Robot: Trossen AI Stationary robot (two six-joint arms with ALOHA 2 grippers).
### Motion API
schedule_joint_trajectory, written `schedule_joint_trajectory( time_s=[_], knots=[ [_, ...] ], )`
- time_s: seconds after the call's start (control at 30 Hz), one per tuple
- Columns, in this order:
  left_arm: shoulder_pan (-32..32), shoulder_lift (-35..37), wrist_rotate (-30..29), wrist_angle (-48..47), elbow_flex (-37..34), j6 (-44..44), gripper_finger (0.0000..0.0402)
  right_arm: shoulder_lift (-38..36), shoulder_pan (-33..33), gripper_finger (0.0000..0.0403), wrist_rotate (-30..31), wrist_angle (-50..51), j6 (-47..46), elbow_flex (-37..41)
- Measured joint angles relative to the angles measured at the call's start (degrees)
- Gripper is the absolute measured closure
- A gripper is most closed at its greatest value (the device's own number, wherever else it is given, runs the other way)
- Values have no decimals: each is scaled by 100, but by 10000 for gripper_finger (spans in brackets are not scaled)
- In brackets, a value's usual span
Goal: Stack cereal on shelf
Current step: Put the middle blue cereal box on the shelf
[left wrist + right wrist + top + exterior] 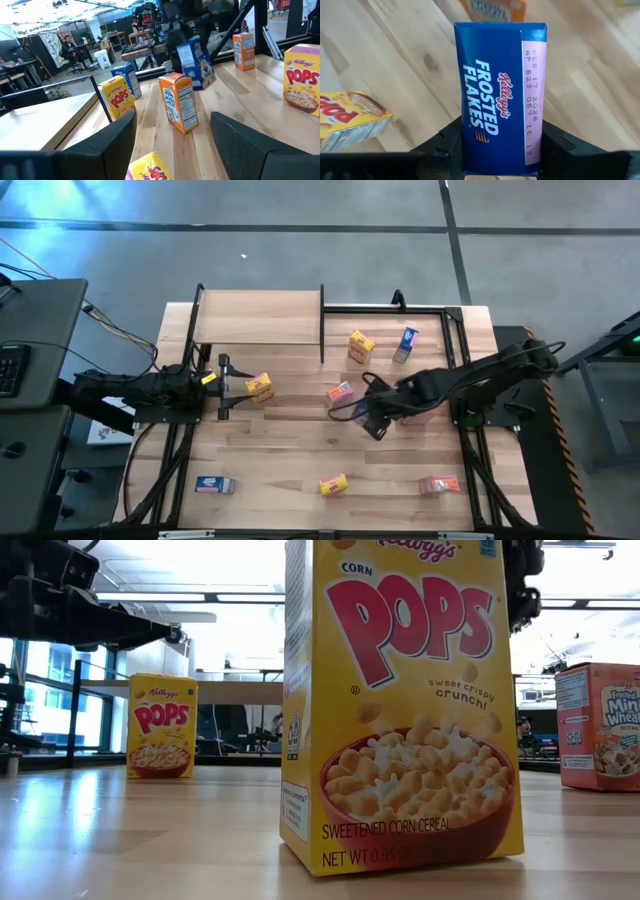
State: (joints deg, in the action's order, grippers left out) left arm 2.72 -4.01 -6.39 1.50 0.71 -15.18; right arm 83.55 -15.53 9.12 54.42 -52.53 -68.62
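A blue Frosted Flakes box is gripped between the two dark fingers of the right gripper, held above the middle of the table. Just beside it stands an orange-red box. The left gripper waits near the shelf – fingers spread apart, a yellow box between or just beyond them, seemingly not clamped. Other boxes are scattered – a yellow one and a blue one at the back, three along the front edge.

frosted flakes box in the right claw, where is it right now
In the high view the Frosted Flakes box sits gripped in the right claw over mid-table, right of centre, just beside the orange-red box.
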Motion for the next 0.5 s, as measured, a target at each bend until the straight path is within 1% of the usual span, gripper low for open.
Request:
schedule_joint_trajectory(
  time_s=[0.17, 0.27, 0.37, 0.5],
  knots=[
    [0, 0, -2, 0, 0, 0, 156, -486, 68, 243, 311, 200, 28, 0],
    [0, 0, -2, -1, 0, 0, 156, -728, 192, 243, 492, 194, 240, 0],
    [0, 0, -1, -1, 1, 0, 156, -946, 397, 244, 617, 126, 535, 0],
    [0, 1, 0, 0, 0, 0, 156, -1171, 711, 244, 854, -145, 1283, 0]
  ],
)
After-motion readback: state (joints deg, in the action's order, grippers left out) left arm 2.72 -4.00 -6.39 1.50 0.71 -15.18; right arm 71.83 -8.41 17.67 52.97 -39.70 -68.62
